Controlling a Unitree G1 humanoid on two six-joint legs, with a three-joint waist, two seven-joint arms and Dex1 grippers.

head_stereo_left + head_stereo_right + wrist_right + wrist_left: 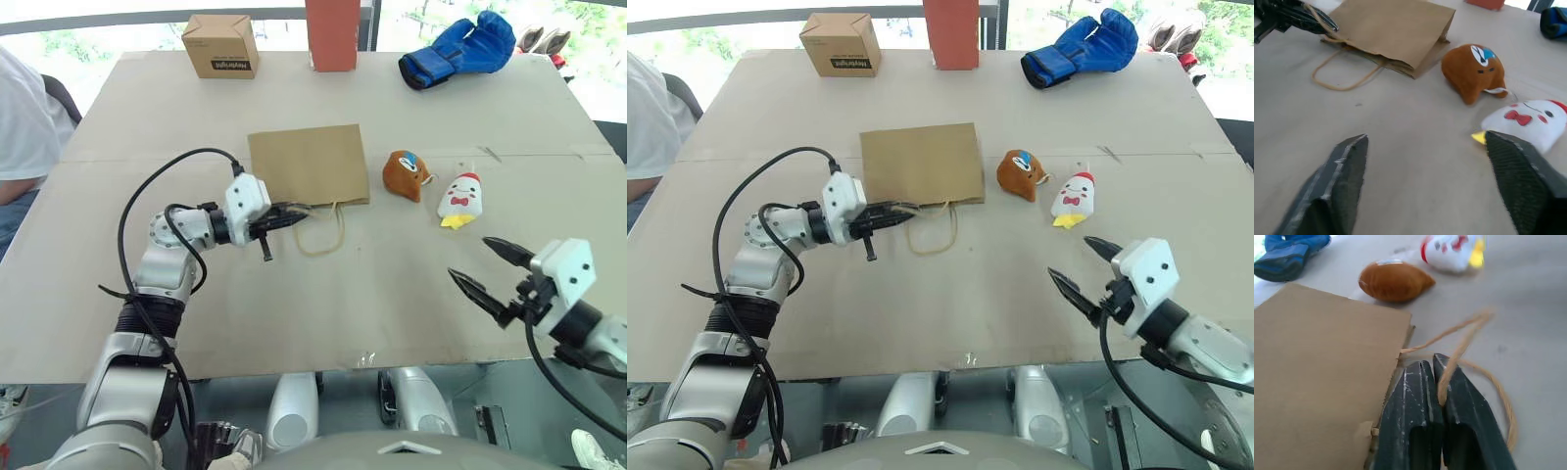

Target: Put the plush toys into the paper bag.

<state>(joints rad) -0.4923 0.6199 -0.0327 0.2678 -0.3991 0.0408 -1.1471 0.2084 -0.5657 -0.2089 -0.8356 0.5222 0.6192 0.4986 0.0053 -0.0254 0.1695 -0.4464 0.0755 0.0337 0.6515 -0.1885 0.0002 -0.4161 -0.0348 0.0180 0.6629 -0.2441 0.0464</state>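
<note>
**Desk editor:** What does the coming move turn on?

**Photographer:** The paper bag [309,164] lies flat mid-desk [294,304], mouth and loop handles toward the near edge. The left end effector [291,215] sits at that mouth, fingers pressed shut with a handle [1459,350] strand pinched between them. The brown plush toy [406,174] lies just right of the bag, the white plush toy [459,199] right again, its long axis running near to far, yellow base nearest. Both lie far and slightly left of the right end effector [496,266], the nearer arm, its jaws spread wide and empty.

**Desk editor:** Anything unclear?

**Photographer:** Whether the pinch also takes the bag's upper wall. The mouth looks closed flat.
</note>
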